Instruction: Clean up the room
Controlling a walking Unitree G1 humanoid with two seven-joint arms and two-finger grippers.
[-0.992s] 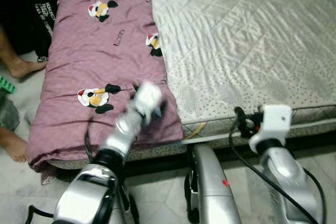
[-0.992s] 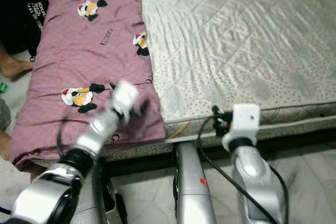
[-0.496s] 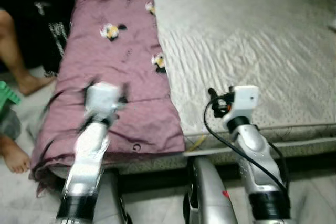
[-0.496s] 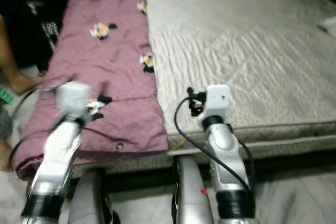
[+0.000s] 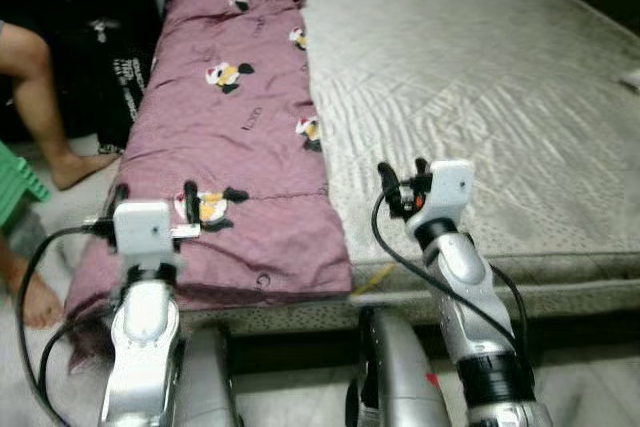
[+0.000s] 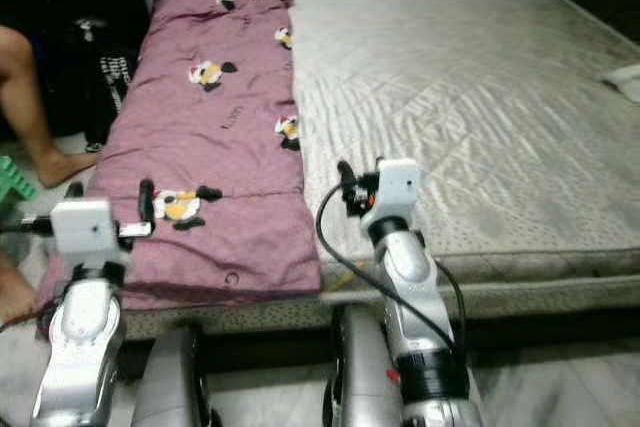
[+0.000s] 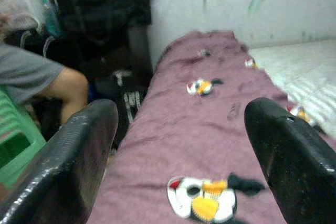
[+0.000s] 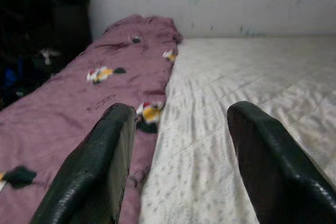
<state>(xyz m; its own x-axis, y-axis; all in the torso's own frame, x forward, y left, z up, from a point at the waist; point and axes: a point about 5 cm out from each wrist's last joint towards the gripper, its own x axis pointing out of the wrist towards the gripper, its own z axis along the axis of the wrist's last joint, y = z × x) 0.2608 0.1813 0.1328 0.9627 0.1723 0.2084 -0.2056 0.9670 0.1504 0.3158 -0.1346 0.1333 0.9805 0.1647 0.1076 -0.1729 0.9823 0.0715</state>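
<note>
I am holding my left gripper (image 5: 155, 194) wide open and empty over the soft purple blanket (image 5: 240, 137), which is lying folded long on the quilted grey mattress (image 5: 480, 87). My right gripper (image 5: 402, 179) is hanging wide open and empty too.

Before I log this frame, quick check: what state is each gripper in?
Left gripper: open, holding nothing, above the folded mauve cartoon-print quilt.
Right gripper: open, holding nothing, above the pale grey quilted mattress.
</note>
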